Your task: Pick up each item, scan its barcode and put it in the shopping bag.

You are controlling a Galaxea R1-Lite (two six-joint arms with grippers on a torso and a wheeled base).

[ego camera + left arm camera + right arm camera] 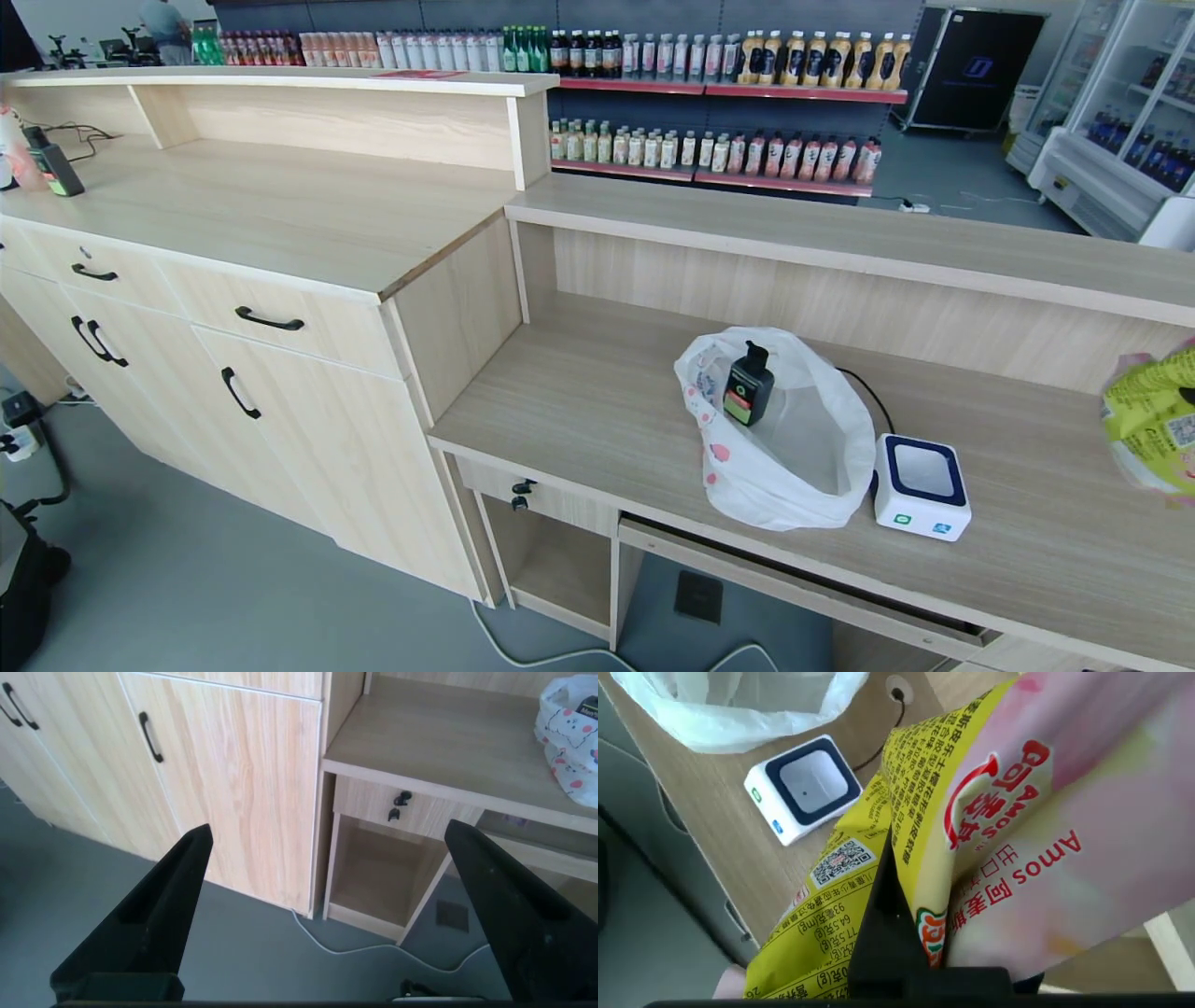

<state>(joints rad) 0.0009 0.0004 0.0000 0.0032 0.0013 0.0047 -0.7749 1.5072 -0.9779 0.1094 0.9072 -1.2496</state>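
Observation:
A white plastic shopping bag (794, 467) stands open on the low wooden desk (597, 401), with a dark pump bottle (750, 385) upright inside it. Just right of the bag sits the white barcode scanner (921, 485) with its blue-framed window facing up. A yellow-and-pink snack bag (1153, 429) hangs above the desk at the far right. My right gripper (906, 933) is shut on this snack bag (999, 831), above and to one side of the scanner (805, 789). My left gripper (322, 915) is open and holds nothing, high over the grey floor before the cabinet; the shopping bag (570, 728) shows on the desk beyond it.
A taller counter (280, 215) with drawers and cabinet doors stands to the left, a dark bottle (53, 161) on its far end. The desk has a raised back wall (840, 299) and a pull-out tray (794, 583) underneath. Shelves of bottles (709, 149) lie behind.

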